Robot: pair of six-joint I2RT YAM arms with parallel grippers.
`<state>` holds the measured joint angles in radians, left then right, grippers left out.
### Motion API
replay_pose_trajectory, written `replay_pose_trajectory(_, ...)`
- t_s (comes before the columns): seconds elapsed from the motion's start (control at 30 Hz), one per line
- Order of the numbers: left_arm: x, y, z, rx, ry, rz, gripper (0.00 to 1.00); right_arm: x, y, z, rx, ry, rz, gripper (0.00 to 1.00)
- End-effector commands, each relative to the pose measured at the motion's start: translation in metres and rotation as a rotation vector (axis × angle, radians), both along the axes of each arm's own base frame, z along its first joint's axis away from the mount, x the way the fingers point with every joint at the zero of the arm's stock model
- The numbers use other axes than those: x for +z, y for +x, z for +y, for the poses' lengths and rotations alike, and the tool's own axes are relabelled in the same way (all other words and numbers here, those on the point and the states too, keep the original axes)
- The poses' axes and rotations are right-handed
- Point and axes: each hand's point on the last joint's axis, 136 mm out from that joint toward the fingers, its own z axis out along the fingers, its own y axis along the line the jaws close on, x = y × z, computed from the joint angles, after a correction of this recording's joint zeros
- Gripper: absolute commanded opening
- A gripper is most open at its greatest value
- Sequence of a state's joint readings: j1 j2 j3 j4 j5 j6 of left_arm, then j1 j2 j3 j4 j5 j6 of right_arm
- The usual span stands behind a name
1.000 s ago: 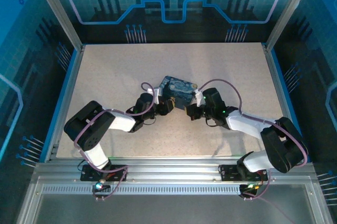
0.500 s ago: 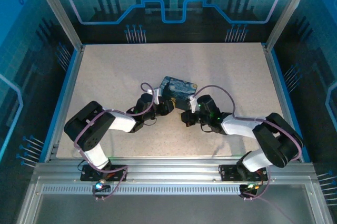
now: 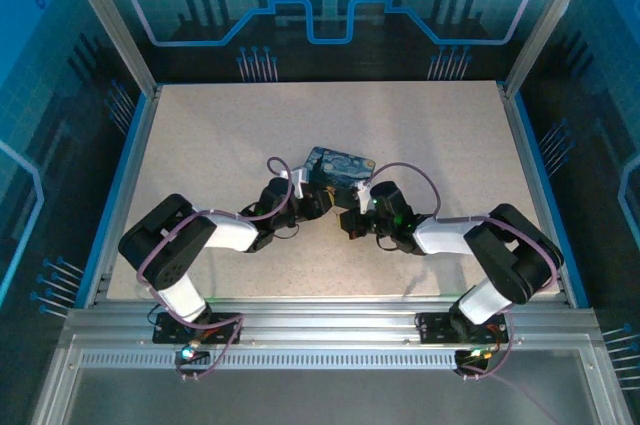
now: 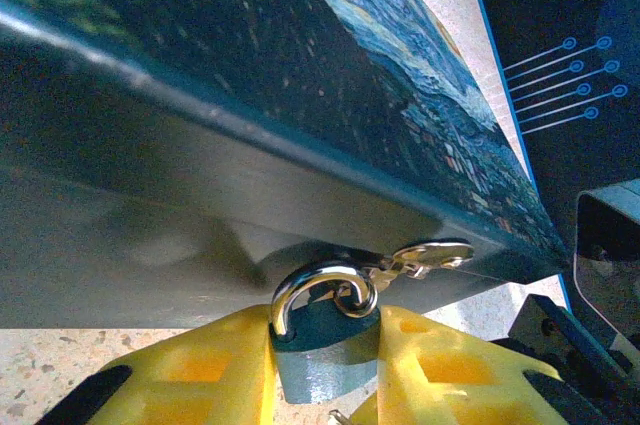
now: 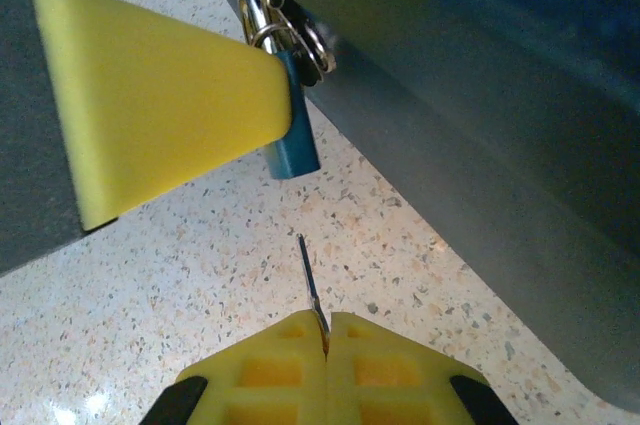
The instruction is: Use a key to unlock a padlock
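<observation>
The padlock, blue-grey with a chrome shackle, sits upright between the yellow fingers of my left gripper, which is shut on its body. It lies against the side of the swirl-printed box. My right gripper is shut on the key, a thin dark blade sticking out of its pads. The blade points at the padlock's bottom end, a short gap away. In the top view both grippers meet just in front of the box.
A silvery metal clasp on the box wall holds the shackle. The left gripper's yellow finger stands left of the key's path. Speckled tabletop lies all around, bounded by the frame's blue rails.
My right arm has swung left, bringing its gripper and the key closer to the left gripper and the padlock. The left arm has stayed put.
</observation>
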<state>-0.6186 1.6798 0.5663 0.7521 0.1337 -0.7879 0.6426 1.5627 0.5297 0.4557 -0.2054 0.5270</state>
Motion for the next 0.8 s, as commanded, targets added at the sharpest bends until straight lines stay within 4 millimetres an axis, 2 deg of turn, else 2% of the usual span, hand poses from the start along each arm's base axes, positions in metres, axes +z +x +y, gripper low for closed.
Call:
replay_pose_trajectory(0.0,0.029,0.007,-0.008,0.005,-0.05,-0.062,0.29,0.003,0.004,0.006,-0.01,0.022,-0.024,0.0)
replay_pose_trajectory(0.77,0.031,0.006,-0.01,0.0,-0.049,-0.068,0.29,0.007,0.019,0.006,-0.065,0.075,-0.036,0.0)
